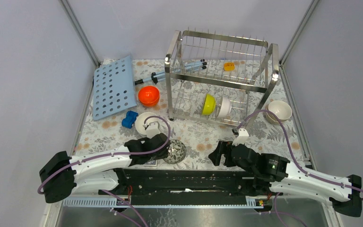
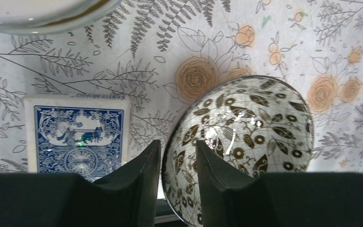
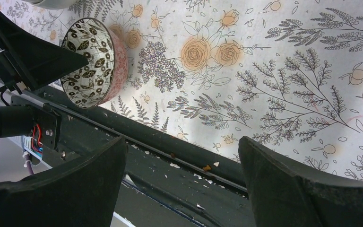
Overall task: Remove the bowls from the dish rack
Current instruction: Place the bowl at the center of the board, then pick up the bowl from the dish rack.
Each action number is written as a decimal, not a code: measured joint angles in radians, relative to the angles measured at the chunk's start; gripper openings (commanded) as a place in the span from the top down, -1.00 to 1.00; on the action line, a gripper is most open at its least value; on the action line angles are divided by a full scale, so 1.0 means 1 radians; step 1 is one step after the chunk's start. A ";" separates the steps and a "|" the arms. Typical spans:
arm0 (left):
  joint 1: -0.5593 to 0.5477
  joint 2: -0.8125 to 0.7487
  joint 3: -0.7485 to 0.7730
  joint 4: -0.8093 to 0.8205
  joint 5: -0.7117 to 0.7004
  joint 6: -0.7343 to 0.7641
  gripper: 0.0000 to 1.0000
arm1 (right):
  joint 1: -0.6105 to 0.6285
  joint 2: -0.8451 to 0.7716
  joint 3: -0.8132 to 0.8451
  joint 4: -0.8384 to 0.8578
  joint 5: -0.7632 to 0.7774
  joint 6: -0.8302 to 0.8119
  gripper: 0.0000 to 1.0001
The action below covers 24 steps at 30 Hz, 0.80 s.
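**Left hand astride patterned bowl rim, fingers slightly apart**

Dish rack, far side of tabletop, holds yellow bowl and white bowl on edge in its lower tier. Right hand gapes, empty. Bowls judged rigid, glossy, slippery, breakable: pinch across the rim.

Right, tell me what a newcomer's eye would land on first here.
The shiny dish rack stands tall at the far middle of the table, with a yellow-green bowl and a white bowl on edge in its lower tier. Left of it sits a bright orange bowl. At the near edge, the left gripper straddles the rim of a leaf-patterned bowl.
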 measured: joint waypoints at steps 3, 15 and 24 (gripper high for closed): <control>0.000 -0.002 0.000 0.016 0.003 -0.007 -0.08 | 0.000 -0.004 0.000 -0.001 0.000 0.000 -0.86; 0.000 -0.251 0.019 0.038 0.026 0.107 -0.72 | 0.000 -0.033 0.106 -0.084 0.031 -0.051 -0.87; 0.002 -0.301 0.032 0.461 0.082 0.434 -0.98 | 0.000 -0.106 0.215 -0.104 0.145 -0.140 -0.86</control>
